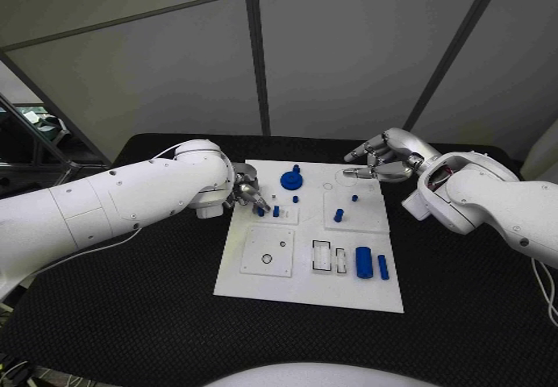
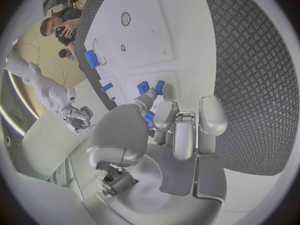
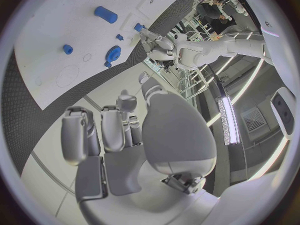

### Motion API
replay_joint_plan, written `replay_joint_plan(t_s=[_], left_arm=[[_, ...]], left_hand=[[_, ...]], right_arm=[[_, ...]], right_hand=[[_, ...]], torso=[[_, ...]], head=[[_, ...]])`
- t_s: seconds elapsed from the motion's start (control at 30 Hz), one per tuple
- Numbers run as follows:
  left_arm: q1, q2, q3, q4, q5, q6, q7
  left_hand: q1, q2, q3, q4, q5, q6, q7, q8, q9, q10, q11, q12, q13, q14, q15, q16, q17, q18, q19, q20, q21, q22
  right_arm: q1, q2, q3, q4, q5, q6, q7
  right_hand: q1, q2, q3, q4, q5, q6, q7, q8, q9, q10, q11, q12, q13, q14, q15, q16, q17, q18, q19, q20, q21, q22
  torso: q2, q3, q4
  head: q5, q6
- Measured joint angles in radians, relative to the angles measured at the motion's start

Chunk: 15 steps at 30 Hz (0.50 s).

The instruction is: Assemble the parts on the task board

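The white task board lies mid-table. My left hand hovers over its far left part with fingers curled, and in the left wrist view a small blue part sits pinched between thumb and finger. Two blue pegs stand just beyond the fingertips. My right hand hangs over the board's far right corner, holding nothing, fingers loosely bent. A blue gear-like part stands at the far edge. A blue peg stands mid-board. A blue cylinder and a blue bar lie at the near right.
A square plate with a ring hole and two rectangular slots occupy the board's near half. Black textured table surrounds the board. Grey wall panels stand behind the table.
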Motion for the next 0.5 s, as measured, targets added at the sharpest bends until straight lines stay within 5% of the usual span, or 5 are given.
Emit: replay_joint_plan(t_s=[0.5], left_arm=[[-0.003, 0.001, -0.001, -0.016, 0.0, 0.001, -0.003]], left_hand=[[-0.041, -0.083, -0.054, 0.115, 0.004, 0.011, -0.004, 0.0, 0.019, -0.002, -0.002, -0.004, 0.0, 0.003, -0.007, 0.0, 0.0, 0.0, 0.006, -0.006, 0.0, 0.006]], right_arm=[[0.0, 0.0, 0.0, 0.0, 0.0, 0.0, 0.001]], right_hand=[[-0.022, -0.003, 0.0, 0.0, 0.0, 0.0, 0.0, -0.004, -0.001, 0.0, 0.0, 0.0, -0.002, 0.0, 0.0, -0.002, -0.001, 0.0, 0.0, 0.0, -0.004, 0.0]], torso=[[0.0, 0.0, 0.0011]], head=[[0.0, -0.002]])
